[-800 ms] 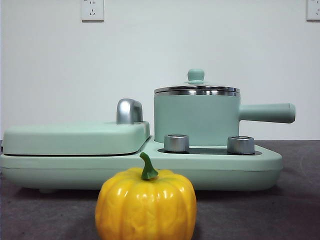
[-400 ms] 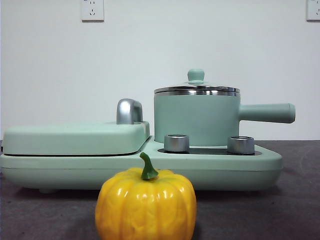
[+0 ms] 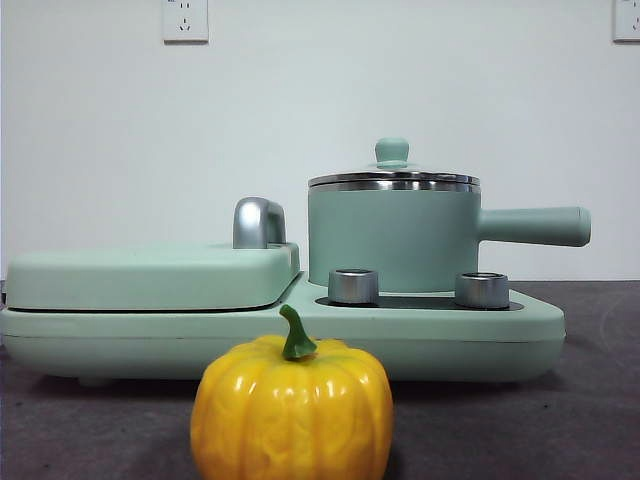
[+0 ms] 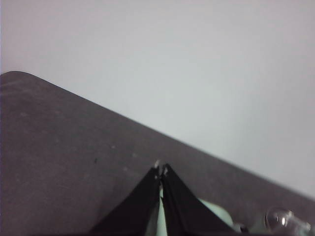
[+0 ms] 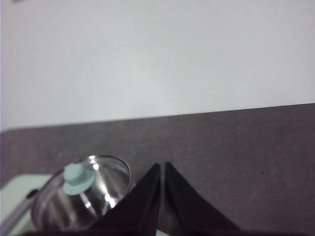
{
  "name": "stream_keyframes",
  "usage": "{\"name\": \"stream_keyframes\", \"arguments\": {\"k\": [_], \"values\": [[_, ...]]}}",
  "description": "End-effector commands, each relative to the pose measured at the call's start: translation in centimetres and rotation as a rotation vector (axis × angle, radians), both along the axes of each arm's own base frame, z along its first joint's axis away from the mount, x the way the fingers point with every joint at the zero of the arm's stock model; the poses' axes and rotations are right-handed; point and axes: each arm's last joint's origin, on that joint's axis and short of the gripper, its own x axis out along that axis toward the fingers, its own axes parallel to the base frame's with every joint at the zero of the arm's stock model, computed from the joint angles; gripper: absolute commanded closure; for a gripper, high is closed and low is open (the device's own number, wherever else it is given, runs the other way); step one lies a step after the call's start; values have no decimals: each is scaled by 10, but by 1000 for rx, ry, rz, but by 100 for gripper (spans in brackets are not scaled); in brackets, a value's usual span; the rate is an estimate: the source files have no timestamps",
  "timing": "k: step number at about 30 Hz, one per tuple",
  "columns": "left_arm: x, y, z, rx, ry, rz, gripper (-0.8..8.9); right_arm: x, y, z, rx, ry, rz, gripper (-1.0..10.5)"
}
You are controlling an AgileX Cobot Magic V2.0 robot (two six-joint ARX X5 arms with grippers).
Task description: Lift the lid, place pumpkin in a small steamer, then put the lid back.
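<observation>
Dark table (image 3: 600, 400), pumpkin (image 3: 291, 410) before lidded small steamer (image 3: 392, 240).

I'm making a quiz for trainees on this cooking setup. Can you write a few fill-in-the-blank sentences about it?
1. The round glass lid with its mint-green knob rests on the ____.
2. The glossy ribbed pumpkin is coloured ____.
3. The small mint-green steamer pot has one long straight ____ on its side.

Missing words: pot; yellow-orange; handle
</observation>
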Motion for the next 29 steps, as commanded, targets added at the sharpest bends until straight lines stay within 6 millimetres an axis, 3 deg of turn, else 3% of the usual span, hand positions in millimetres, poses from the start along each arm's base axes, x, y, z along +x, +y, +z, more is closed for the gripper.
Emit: {"name": "stream_keyframes", "arguments": {"k": [1, 9, 18, 29], "values": [[10, -1, 13, 121, 7, -53, 803, 9, 1, 10, -108, -11, 24, 934], [53, -5, 33, 221, 89, -251, 804, 35, 5, 17, -260, 26, 119, 934], [96, -19, 42, 420, 206, -432, 804, 43, 14, 3, -429, 99, 248, 934], [118, -47, 33, 693, 220, -656, 803, 40, 28, -5, -563, 112, 380, 932]]}}
